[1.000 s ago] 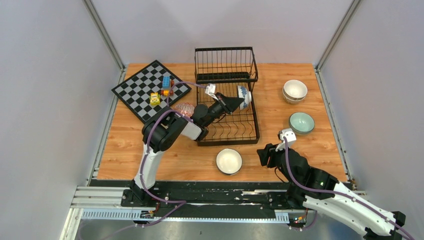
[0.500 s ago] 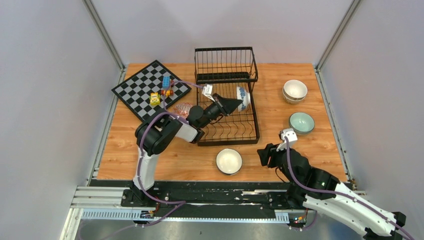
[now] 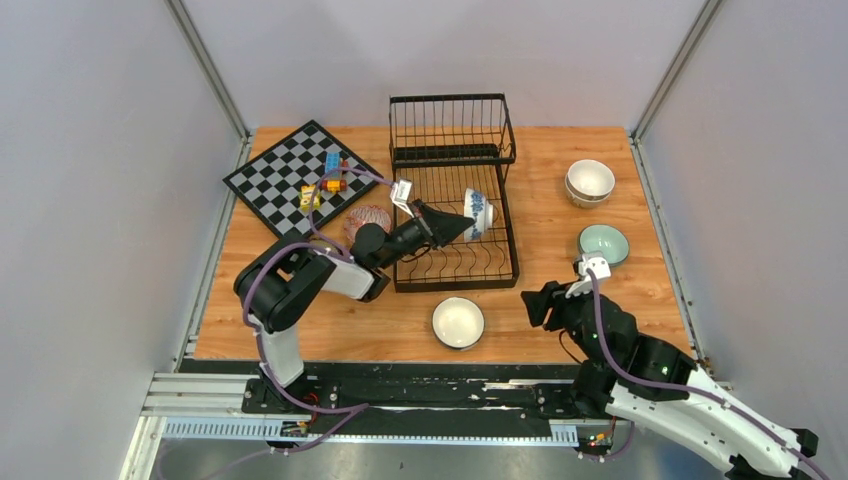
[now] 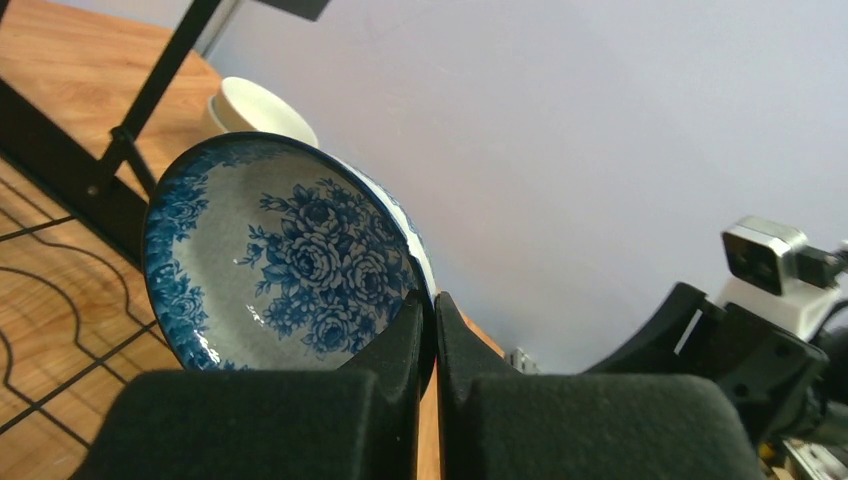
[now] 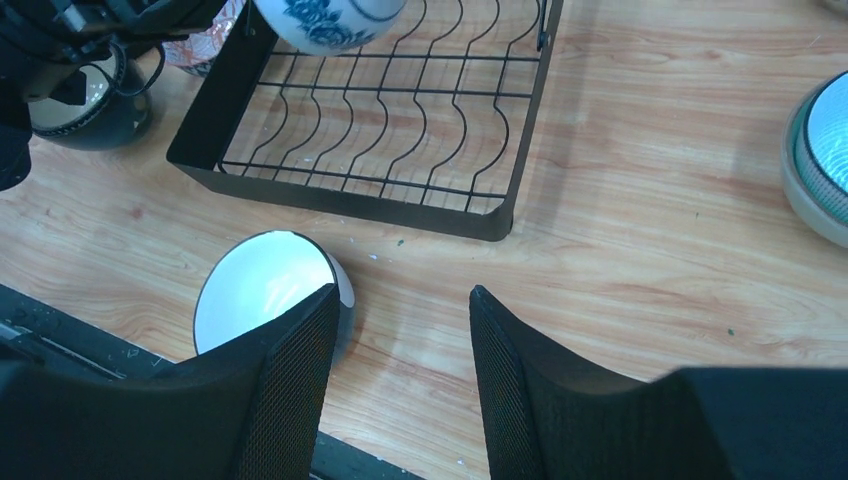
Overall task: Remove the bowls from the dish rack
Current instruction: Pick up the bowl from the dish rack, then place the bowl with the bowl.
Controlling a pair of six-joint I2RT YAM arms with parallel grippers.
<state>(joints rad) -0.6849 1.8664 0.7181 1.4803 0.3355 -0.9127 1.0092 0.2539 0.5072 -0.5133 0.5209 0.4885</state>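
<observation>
The black wire dish rack [image 3: 455, 262] stands at mid table. My left gripper [image 3: 462, 222] is shut on the rim of a blue-white patterned bowl [image 3: 478, 213] and holds it tilted on its side above the rack floor. In the left wrist view the bowl's flowered inside [image 4: 290, 250] faces the camera, with its rim between the closed fingertips of the gripper [image 4: 433, 300]. The bowl also shows in the right wrist view [image 5: 330, 20] above the rack [image 5: 380, 190]. My right gripper [image 5: 405, 300] is open and empty over bare table, next to a white bowl [image 5: 260, 295].
The white bowl [image 3: 458, 322] sits in front of the rack. A mint bowl [image 3: 603, 244] and stacked cream bowls [image 3: 590, 181] are at the right. A red-pink bowl [image 3: 368, 218] and a dark bowl [image 5: 85, 125] are left of the rack, near a chessboard [image 3: 280, 170] with toy blocks [image 3: 325, 180].
My left gripper has drawn the patterned bowl leftward and nearer across the rack, and the left arm's elbow swung left. My right arm has risen slightly.
</observation>
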